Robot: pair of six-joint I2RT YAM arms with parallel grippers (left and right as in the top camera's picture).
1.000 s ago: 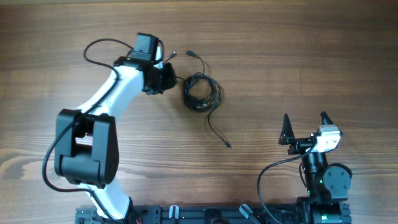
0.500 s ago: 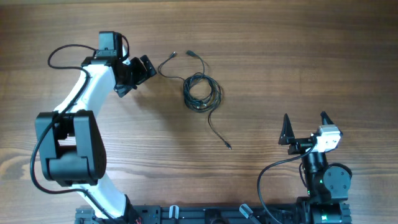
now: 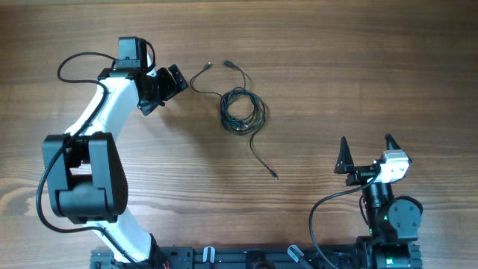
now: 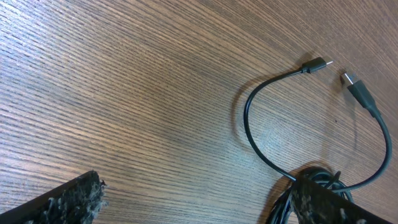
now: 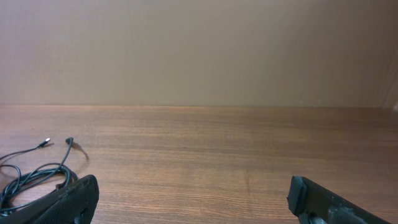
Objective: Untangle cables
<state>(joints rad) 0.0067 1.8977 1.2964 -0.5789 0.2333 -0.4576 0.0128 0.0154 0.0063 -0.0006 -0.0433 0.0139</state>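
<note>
The cables [image 3: 241, 112] are thin black cords in a loose coil at the table's middle. Two plug ends [image 3: 209, 66] reach up and left, and one tail [image 3: 263, 163] trails toward the lower right. My left gripper [image 3: 163, 90] stands open just left of those ends, holding nothing. In the left wrist view a curved strand [image 4: 249, 118] and both plugs [image 4: 357, 87] lie ahead of the open gripper [image 4: 199, 208], with the coil [image 4: 314, 177] partly behind its right finger. My right gripper [image 3: 366, 143] is open at the near right, far from the cables [image 5: 31, 174].
The wooden table [image 3: 358, 67] fills the view. The left arm's thick black wire [image 3: 78, 61] loops beside its wrist. The right arm's base [image 3: 392, 217] and its wire stand at the front right edge. A plain wall [image 5: 199, 50] rises behind the table's far edge.
My left gripper has opened and drawn back to the left, away from the coil. A cable end still lies stretched out to the upper left. The right arm has not moved.
</note>
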